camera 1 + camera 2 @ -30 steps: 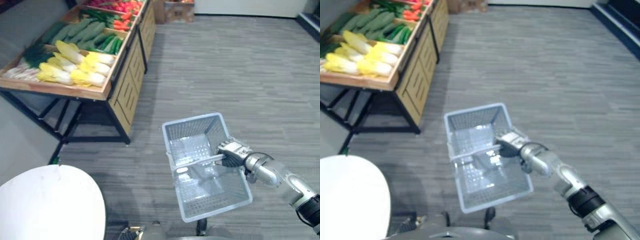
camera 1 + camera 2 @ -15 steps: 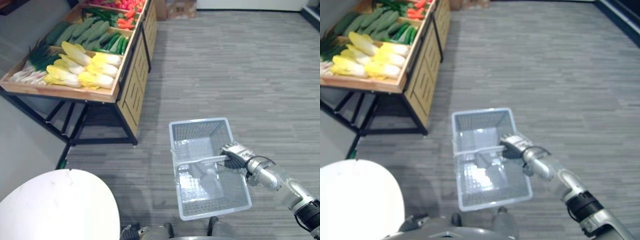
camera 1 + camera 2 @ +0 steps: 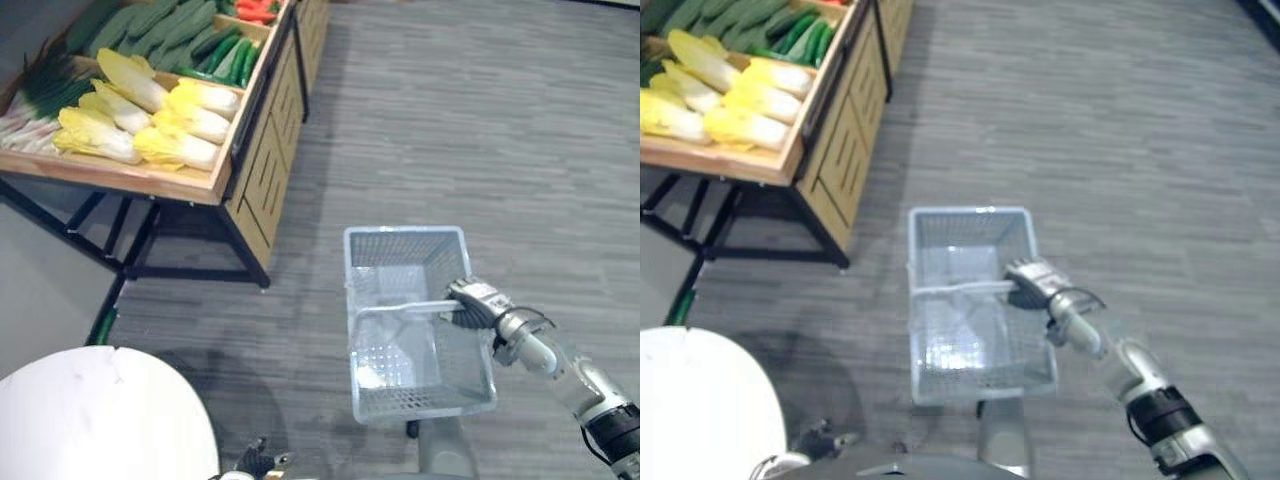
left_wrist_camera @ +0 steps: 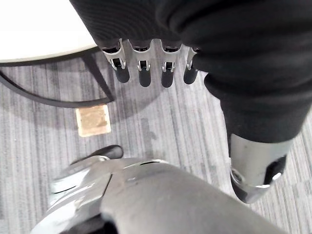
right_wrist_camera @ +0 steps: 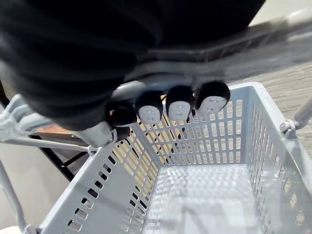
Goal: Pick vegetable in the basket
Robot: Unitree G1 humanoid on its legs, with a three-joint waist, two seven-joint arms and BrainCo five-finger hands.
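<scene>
- Right hand [image 3: 473, 303]: at 4 o'clock in the eye views, fingers [image 5: 179, 106] curled tight round the handle [image 3: 400, 307] of the basket [image 3: 400, 232], at the handle's right-hand end.
- Basket: pale grey plastic with perforated walls, carried above the floor [image 3: 480, 130] at 5 o'clock in the eye views. The right wrist view looks down into it, and its perforated bottom and walls show in part.
- Left hand [image 4: 195, 29]: seen in its own wrist view hanging over the floor, fingers [image 4: 142, 68] straight in a row and the thumb [image 4: 253, 170] apart from them, holding nothing.
- Stand [image 3: 250, 170]: a wooden display stand on dark legs at 10 o'clock in the eye views, well apart from the basket, its top split into compartments.
- Vegetables, all lying on the stand:
  - cabbages [image 3: 185, 150], yellow and white, in the nearest compartment;
  - green onions [image 3: 45, 85] just beside the cabbages, toward 9 o'clock;
  - cucumbers [image 3: 190, 25] in the compartment behind, toward 12 o'clock;
  - carrots [image 3: 258, 8] at the far edge, partly cut off.
- Table [image 3: 100, 420]: round and white, at 7 o'clock in the eye views. Its edge also shows beside the base of the left hand's fingers in the left wrist view.
- Patch [image 4: 92, 121]: a small tan square lying on the floor near the table's dark leg.
</scene>
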